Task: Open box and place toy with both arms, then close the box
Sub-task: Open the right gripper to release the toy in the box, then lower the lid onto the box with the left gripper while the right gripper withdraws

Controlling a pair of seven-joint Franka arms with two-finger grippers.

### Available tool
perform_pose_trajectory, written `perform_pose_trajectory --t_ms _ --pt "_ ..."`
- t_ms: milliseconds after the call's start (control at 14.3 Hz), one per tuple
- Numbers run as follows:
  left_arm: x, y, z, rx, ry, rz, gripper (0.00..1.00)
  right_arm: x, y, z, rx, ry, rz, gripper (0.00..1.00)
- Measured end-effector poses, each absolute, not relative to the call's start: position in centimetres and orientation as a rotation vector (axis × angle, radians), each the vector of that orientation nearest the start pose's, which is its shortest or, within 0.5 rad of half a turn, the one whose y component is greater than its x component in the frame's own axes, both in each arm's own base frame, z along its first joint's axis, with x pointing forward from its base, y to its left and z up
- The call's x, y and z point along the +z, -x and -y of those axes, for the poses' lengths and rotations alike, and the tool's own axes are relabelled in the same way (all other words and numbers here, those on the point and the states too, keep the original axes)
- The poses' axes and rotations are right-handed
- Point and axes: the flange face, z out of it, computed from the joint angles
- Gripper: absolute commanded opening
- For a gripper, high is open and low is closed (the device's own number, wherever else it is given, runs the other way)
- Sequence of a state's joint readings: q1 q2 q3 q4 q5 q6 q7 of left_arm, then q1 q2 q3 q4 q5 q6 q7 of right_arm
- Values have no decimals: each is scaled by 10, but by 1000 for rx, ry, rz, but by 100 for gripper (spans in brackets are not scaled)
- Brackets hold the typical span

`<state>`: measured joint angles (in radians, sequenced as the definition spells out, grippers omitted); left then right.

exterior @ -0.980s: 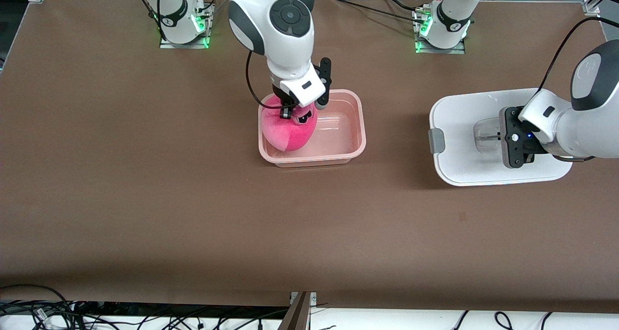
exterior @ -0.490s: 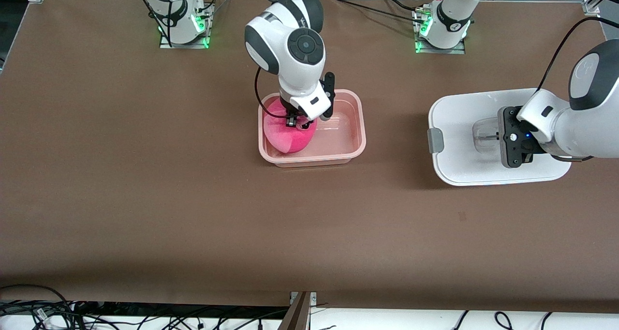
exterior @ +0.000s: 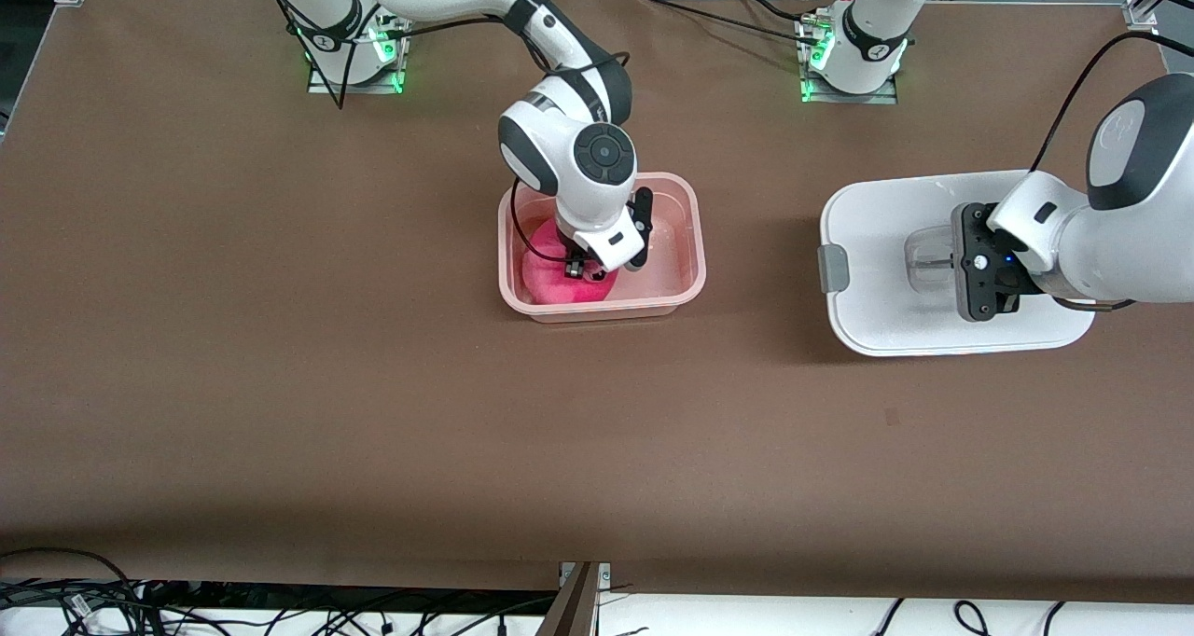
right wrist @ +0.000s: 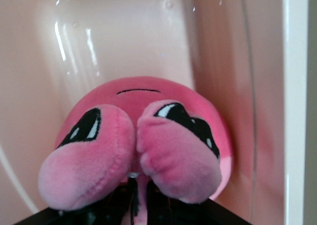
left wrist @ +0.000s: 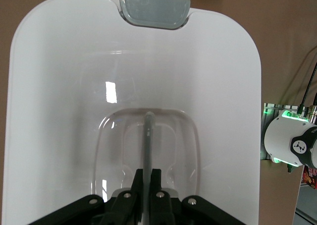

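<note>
The pink translucent box (exterior: 690,244) stands open in the middle of the table. The hot-pink plush toy (exterior: 550,277) sits inside it, at the right arm's end. My right gripper (exterior: 586,268) is shut on the toy's top and reaches down into the box; the right wrist view shows the toy's face (right wrist: 143,121) against the box wall (right wrist: 233,61). The white lid (exterior: 877,235) is held up well above the table at the left arm's end. My left gripper (exterior: 942,263) is shut on the lid's clear centre handle (left wrist: 147,136), with a grey clip (left wrist: 154,9) at the lid's edge.
Both arm bases stand along the table's edge farthest from the front camera. Cables (exterior: 93,599) hang below the table's near edge. Brown tabletop (exterior: 373,412) spreads around the box and lid.
My right arm has lowered the toy deeper into the box, and its wrist now sits lower over the box. The left gripper and the lid have shifted slightly toward the box.
</note>
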<state>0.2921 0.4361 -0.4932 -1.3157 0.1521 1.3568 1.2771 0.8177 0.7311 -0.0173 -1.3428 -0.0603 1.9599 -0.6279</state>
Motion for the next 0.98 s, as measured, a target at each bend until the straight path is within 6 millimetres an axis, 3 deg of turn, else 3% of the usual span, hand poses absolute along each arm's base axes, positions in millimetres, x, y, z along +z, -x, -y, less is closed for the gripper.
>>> perform_pose_trajectory --t_ms 350,560,770,980 --pt "489 -633 61 452 2459 -2249 0 294 -493 -556 -88 2550 1900 100" --pt "489 -633 67 453 2447 -2260 0 298 -483 -571 -149 2583 1815 100" --pt "495 -634 68 431 2445 -2257 0 319 -489 -566 -130 2599 1751 100" --pt "500 -635 66 403 2459 -2257 0 380 -507 -531 -56 2663 1687 100"
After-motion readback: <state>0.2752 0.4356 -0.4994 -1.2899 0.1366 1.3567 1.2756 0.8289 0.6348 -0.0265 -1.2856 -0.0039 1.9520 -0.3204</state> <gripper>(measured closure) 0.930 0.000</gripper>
